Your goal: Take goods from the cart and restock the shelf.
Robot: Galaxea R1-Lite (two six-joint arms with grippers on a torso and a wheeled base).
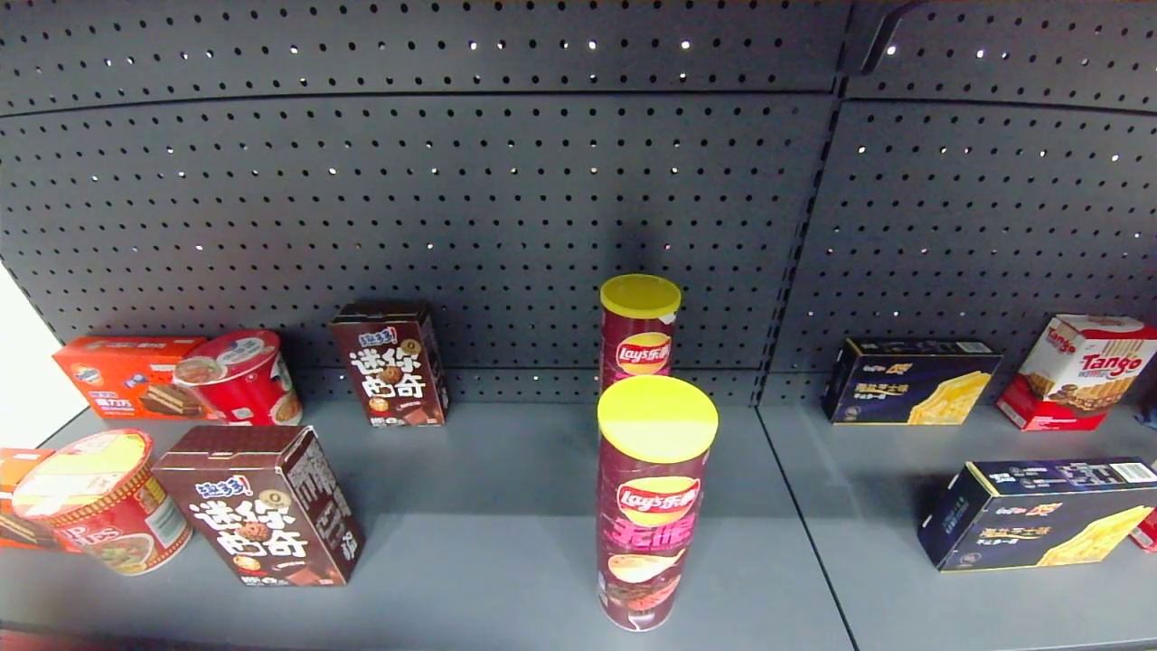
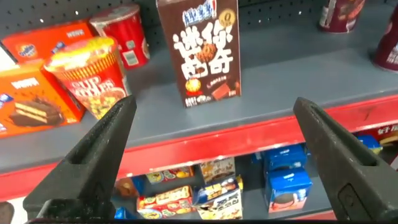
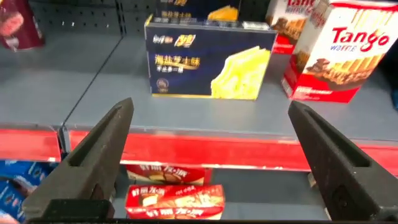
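My left gripper [image 2: 214,104] has its two black, wedge-shaped fingers spread wide with nothing between them. It hangs just in front of the shelf's [image 1: 506,506] glossy red rail [image 2: 249,134]. Straight beyond the gap stands an upright brown carton [image 2: 205,53] of printed cardboard, and a ribbed paper noodle cup [image 2: 93,74] sits beside it. The right gripper [image 3: 210,107] is parted just as wide and also empty. It faces a flat, dark blue carton [image 3: 208,59] that stands on its long edge near the shelf lip, well clear of the fingers. From the head camera, the shelf is a smooth, matte grey metal deck backed by a perforated back panel [image 1: 452,181]. Near the middle stand two tall cylindrical chip cans with yellow plastic lids. The front chip can [image 1: 651,506] is close to the edge and the rear chip can [image 1: 639,330] is against the panel. A red-and-white wafer box [image 1: 1080,371] leans at the far right.
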